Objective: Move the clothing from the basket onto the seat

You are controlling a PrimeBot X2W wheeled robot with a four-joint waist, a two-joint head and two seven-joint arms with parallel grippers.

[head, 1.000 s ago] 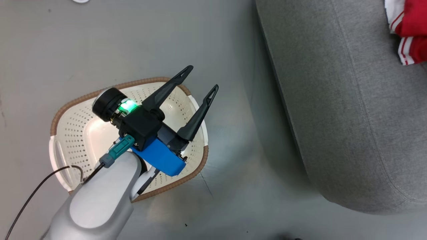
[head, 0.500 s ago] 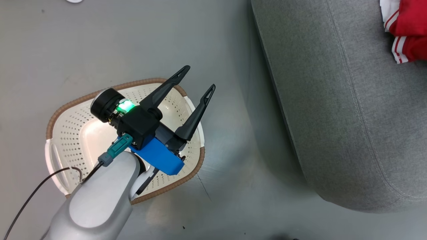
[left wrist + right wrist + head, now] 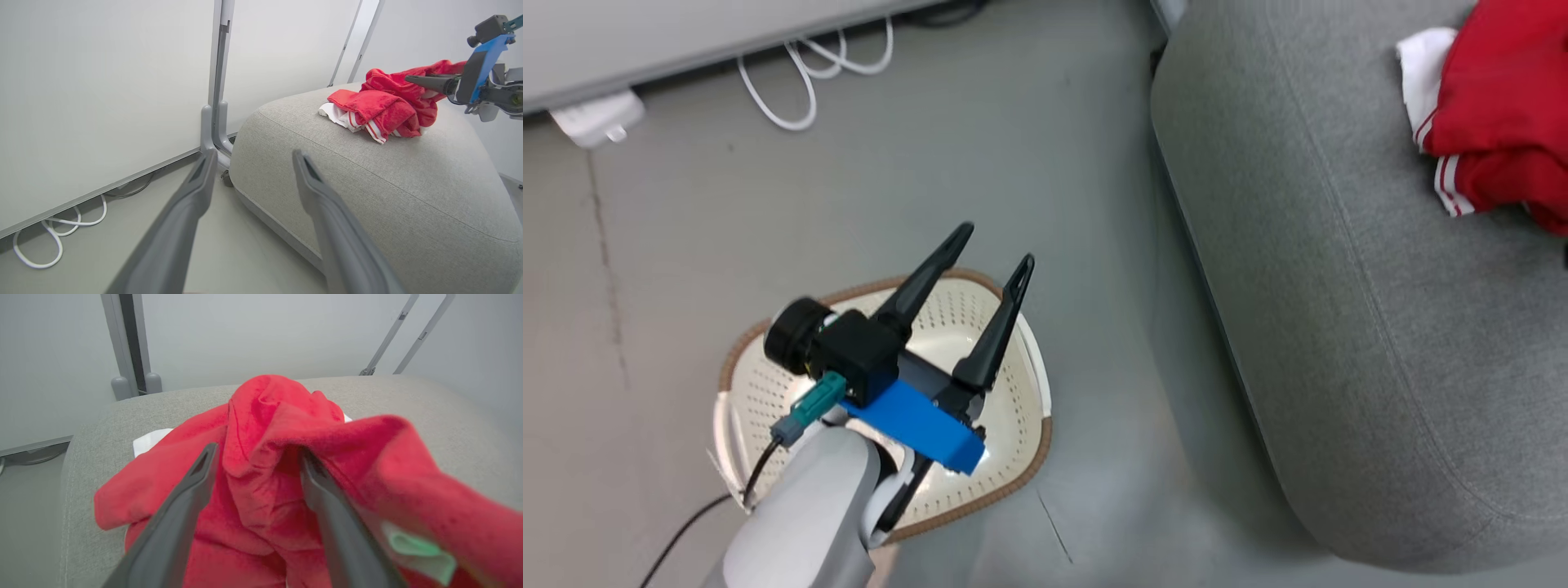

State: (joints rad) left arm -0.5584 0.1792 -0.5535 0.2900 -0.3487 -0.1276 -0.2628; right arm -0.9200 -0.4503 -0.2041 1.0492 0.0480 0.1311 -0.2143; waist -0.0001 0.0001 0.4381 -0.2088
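In the head view, from the left: the basket point(image 3: 1023, 482) stands on the grey floor point(image 3: 686, 245) at approx. 7 o'clock. The left gripper point(image 3: 998, 245) hangs above it w/ its two dark fingers spread wide, nothing btw. them, tips pointing to approx. 1 o'clock. At 11 o'clock a white cable point(image 3: 796, 127) lies in loops near the wall base, w/ a white plug block point(image 3: 592, 122) further left. The seat point(image 3: 1339, 327) takes the right side from 1 to 4 o'clock, apart from the basket w/ bare floor btw. them. The clothing point(image 3: 1503, 139) lies on the seat at 2 o'clock, a red heap w/ white trim and stripes on its left edge. In the left wrist view the same heap sits on top of the seat at 1 o'clock, and the right gripper point(image 3: 421, 80) comes in from 3 o'clock w/ a fingertip at the heap; touching or not, I cannot tell. In the right wrist view the right gripper point(image 3: 257, 455) has its jaws wide. A fold of red cloth stands btw. the fingers, and a flap drapes over the finger toward 3 o'clock.
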